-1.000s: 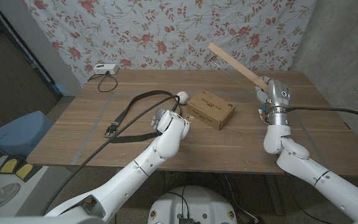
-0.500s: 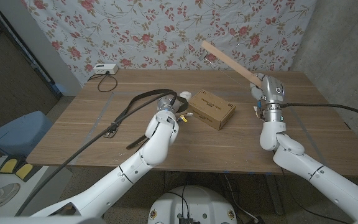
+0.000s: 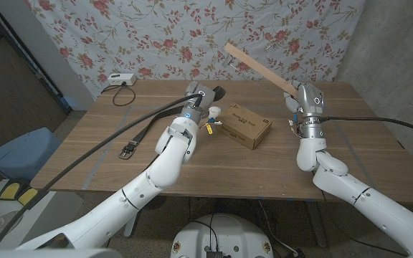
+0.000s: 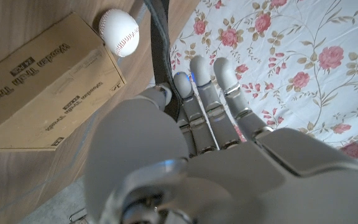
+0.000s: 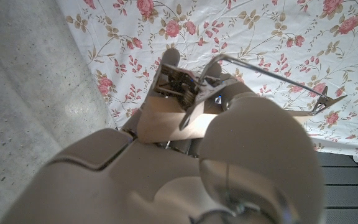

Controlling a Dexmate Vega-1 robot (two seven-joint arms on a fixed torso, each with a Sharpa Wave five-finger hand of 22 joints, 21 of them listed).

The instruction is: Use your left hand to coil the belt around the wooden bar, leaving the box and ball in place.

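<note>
The dark belt [image 3: 149, 123] lies on the wooden table [image 3: 335, 154], its buckle [image 3: 127, 150] near the left side. Its other end rises to my left hand [image 3: 201, 97], which holds it above the white ball [image 3: 211, 112], just left of the cardboard box [image 3: 244, 125]. In the left wrist view the belt [image 4: 161, 56] runs between the fingers [image 4: 199, 81], with the ball [image 4: 119, 32] and box [image 4: 36, 87] beyond. At the table's right, my right hand [image 3: 303, 99] grips the wooden bar [image 3: 260, 68], which slants up and to the left. The right wrist view shows that hand [image 5: 185, 162] closed around the bar [image 5: 166, 121].
A white device [image 3: 118, 79] with a cable sits at the table's back left corner. A floral cloth [image 3: 156, 36] hangs behind the table. A blue bin [image 3: 20, 152] stands on the floor to the left. Thin metal hooks [image 3: 229, 63] hang from the bar's far end.
My left hand has moved from the table's middle toward the back, lifting the belt's free end over the ball. The bar's far end has swung further left and higher.
</note>
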